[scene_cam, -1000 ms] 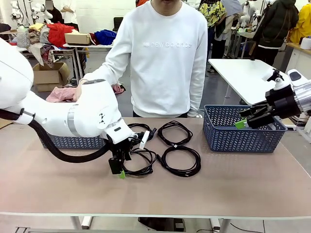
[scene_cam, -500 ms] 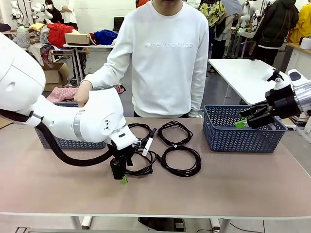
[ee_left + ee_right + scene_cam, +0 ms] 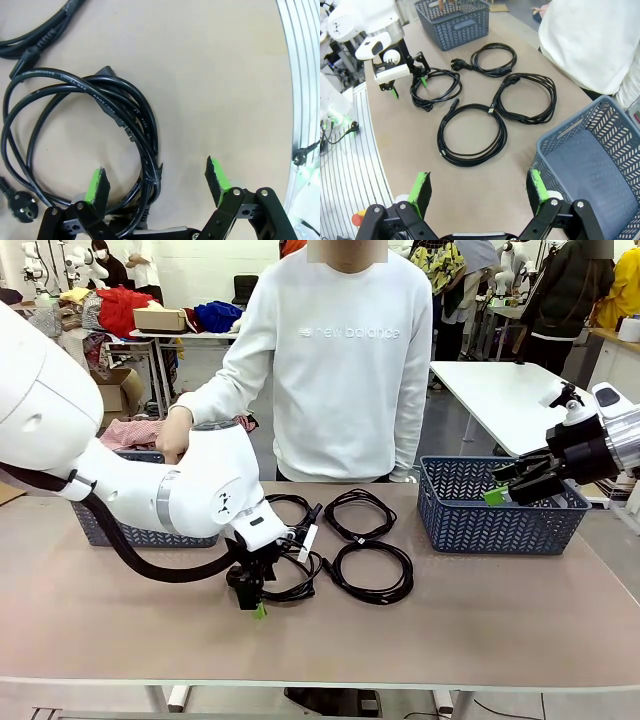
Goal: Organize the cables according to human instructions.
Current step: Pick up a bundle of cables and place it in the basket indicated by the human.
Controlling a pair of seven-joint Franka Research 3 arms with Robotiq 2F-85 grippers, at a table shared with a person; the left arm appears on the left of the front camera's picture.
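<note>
- The left gripper (image 3: 256,604) points down at the near-left coil (image 3: 298,582).
- Four black cables (image 3: 372,572) lie between two blue baskets.
- The right gripper (image 3: 497,490) hovers above the right basket (image 3: 470,530).
- A person's hand (image 3: 172,437) is at the left basket (image 3: 130,536).

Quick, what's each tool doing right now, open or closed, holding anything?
Left tool: open, straddling a cable coil, not gripping.
Right tool: open, empty.

Four black cables (image 3: 132,107), each coiled into a flat loop, lie two by two mid-desk, closer to the far edge than the near.
</note>
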